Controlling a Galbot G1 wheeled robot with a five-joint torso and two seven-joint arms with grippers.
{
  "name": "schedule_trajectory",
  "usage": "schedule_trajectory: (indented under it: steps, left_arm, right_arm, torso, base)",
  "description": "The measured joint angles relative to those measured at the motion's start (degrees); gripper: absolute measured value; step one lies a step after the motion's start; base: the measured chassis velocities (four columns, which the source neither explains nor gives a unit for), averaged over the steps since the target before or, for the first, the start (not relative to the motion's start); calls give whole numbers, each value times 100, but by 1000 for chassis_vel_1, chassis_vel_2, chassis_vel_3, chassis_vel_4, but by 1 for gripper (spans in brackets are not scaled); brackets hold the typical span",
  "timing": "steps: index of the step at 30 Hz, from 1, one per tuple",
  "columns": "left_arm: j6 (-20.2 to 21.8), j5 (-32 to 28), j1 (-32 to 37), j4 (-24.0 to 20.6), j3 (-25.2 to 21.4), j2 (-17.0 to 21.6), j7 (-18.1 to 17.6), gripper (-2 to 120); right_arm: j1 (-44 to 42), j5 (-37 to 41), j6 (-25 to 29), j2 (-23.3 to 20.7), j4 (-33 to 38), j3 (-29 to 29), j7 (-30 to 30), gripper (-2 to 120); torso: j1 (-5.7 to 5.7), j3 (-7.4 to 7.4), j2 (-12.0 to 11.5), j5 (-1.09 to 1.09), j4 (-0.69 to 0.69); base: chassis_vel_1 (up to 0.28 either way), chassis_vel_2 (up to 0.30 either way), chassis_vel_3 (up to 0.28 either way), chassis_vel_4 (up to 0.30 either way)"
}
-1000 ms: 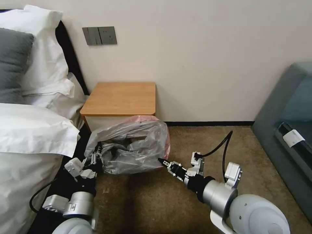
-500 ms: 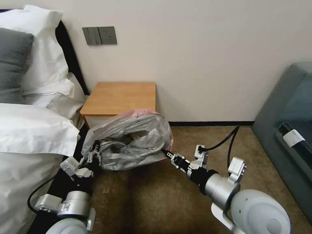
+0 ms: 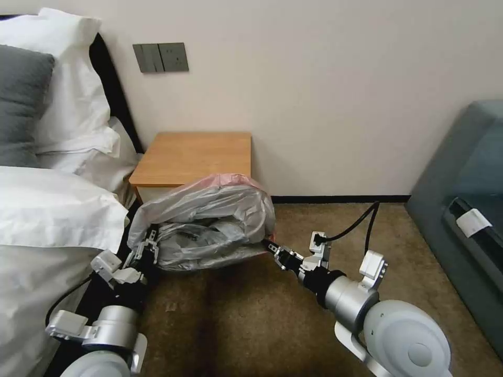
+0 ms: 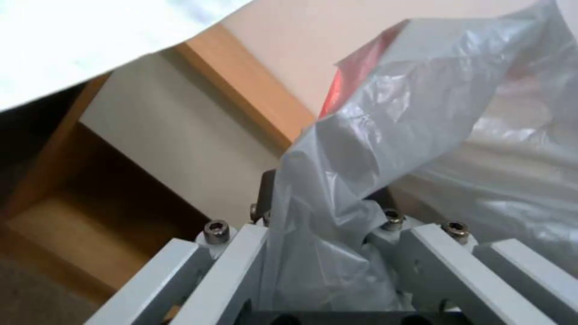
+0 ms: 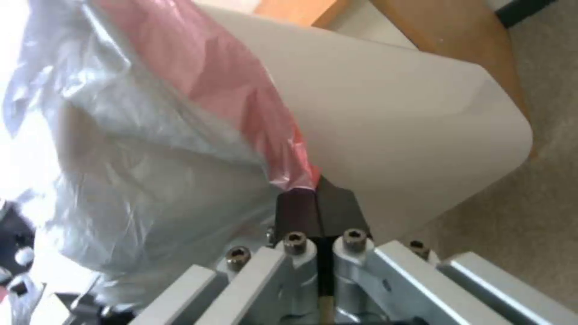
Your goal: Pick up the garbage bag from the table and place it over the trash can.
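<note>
**Garbage bag held spread over trash can, both grippers engaged**

Change since a second ago: both grippers have barely moved, and the bag's mouth looks much the same.

- Garbage bag [image 3: 207, 225]: crinkled grey translucent plastic with pinkish-red edge, stretched between the two grippers, in front of the nightstand's front edge. Its pink edge lies along the bin's wall in the right wrist view.
- Trash can [image 5: 391, 135]: cream-beige wall visible beneath the bag, on the carpet before the nightstand.
- Table [image 3: 196, 157]: orange-brown nightstand against the wall, beside the bed [image 3: 47, 209].
- Left gripper [image 3: 148, 245]: at the bag's left end; jaws clamped on gathered plastic.
- Right gripper [image 3: 271, 247]: at the bag's right end; jaws pressed together on the pink edge.
</note>
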Motion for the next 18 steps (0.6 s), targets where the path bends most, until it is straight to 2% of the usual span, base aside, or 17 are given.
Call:
schedule_trajectory:
  steps: [2, 3, 6, 7, 9, 14, 16, 18]
  left_arm:
    - [-28, 90, -11, 80, -2, 5, 20, 10]
    - [-28, 90, -11, 80, -2, 5, 20, 10]
    - [-45, 108, -67, 163, -22, 19, -40, 10]
    - [-45, 108, -67, 163, -22, 19, -40, 10]
    - [-49, 89, -105, 205, -34, 29, -108, 10]
    - [-50, 9, -151, 252, -63, 50, -179, 10]
    - [-50, 5, -159, 268, -64, 55, -178, 10]
    - [-50, 2, -172, 298, -68, 64, -93, 10]
  right_arm:
    - [-89, -349, -28, -79, 95, -13, -100, 10]
    - [-89, -349, -28, -79, 95, -13, -100, 10]
    - [-310, -964, -54, -208, 236, -18, -345, 27]
    - [-310, -964, -54, -208, 236, -18, -345, 27]
    - [-442, -1280, -51, -267, 255, 4, -559, 36]
    - [-779, -1887, 212, -363, 269, 134, -1188, 55]
    - [-848, -1972, 294, -378, 284, 192, -1350, 58]
    - [-966, -2140, 481, -433, 295, 417, -1683, 69]
  torso:
    - [0, 0, 0, -1, 0]
    - [0, 0, 0, -1, 0]
    - [0, 0, 0, -1, 0]
    - [0, 0, 0, -1, 0]
    - [0, 0, 0, 0, 0]
    - [0, 0, 0, 0, 0]
    - [0, 0, 0, 0, 0]
    - [0, 0, 0, 0, 0]
  base:
    - [0, 0, 0, 0]
    - [0, 0, 0, 0]
    - [0, 0, 0, 0]
    - [0, 0, 0, 0]
    - [0, 0, 0, 0]
    - [0, 0, 0, 0]
    - [0, 0, 0, 0]
    - [0, 0, 0, 0]
